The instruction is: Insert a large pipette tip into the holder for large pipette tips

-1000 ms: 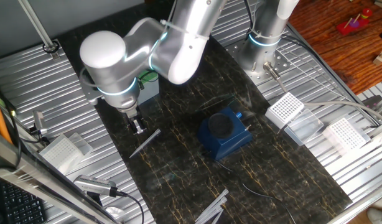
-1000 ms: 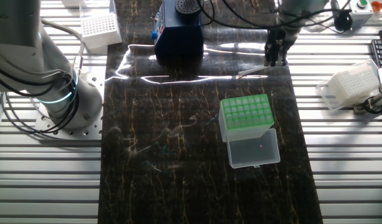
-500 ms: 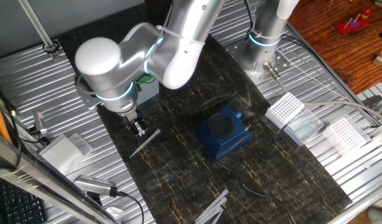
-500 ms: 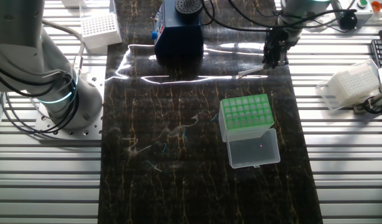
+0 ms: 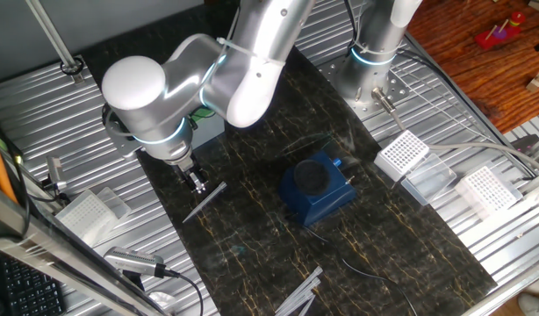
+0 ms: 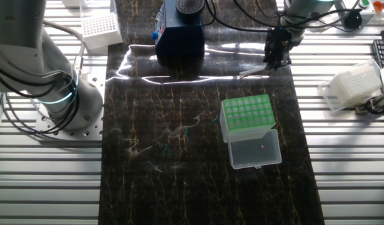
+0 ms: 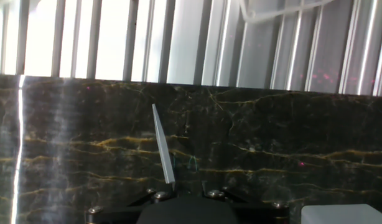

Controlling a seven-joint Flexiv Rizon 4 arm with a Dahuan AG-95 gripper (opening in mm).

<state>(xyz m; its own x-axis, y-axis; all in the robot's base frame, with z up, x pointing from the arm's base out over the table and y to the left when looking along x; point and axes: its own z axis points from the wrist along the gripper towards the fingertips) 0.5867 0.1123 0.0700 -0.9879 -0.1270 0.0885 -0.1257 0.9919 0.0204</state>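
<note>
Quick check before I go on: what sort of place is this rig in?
Likely a lab automation bench: a translucent box with a green hole-grid top, white perforated racks, and a thin translucent whitish cone on a dark marbled mat.

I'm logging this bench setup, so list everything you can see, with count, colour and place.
Long translucent whitish pipette tip: one, lying on the dark marble-patterned mat, beside the gripper.
Pale box with bright green grid top: one, on the mat, its clear lid lying open beside it.
Dark blue block with round black top: one, mid-mat.
White perforated racks: three, on the ribbed metal table at both sides of the mat.
Loose translucent tips: a small heap, count unclear, at the mat's edge.
Silver arm's base: one, bolted beside the mat.
Silver robot arm: one, reaching over the mat.
Two-finger gripper: one, just above the mat near the tip's thick end; open or shut unclear.
</note>
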